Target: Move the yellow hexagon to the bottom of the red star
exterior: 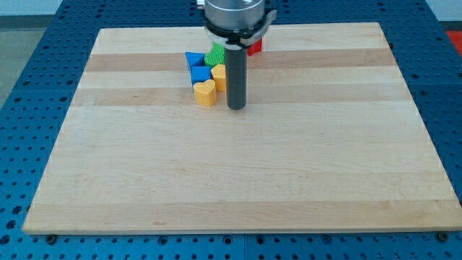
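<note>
Yellow hexagon: partly hidden behind my rod; only its left edge shows, so the shape is hard to confirm. It sits in the cluster near the view's top, right of the blue blocks.
My tip: bare rod end on the wooden board, nothing gripped, just right of the yellow heart; contact with the hexagon cannot be told.
Red star: mostly hidden behind the arm, top right of the cluster.
Other blocks: blue triangle, blue cube, green block.
</note>
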Tool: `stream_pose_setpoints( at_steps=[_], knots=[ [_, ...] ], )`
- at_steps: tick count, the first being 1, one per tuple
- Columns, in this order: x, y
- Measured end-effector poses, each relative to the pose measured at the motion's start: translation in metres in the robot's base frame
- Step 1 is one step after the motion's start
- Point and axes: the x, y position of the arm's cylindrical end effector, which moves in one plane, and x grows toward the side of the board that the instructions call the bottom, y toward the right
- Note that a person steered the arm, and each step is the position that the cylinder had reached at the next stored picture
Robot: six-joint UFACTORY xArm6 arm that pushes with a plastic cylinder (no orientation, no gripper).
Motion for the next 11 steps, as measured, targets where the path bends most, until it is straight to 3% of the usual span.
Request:
stream_pose_setpoints(
  at_steps=[3,6,9,11],
  knots=[
    [-0.031,-0.042],
    [-0.038,-0.015],
    [-0.105,-0.012],
    [-0.118,-0.012]
  ],
)
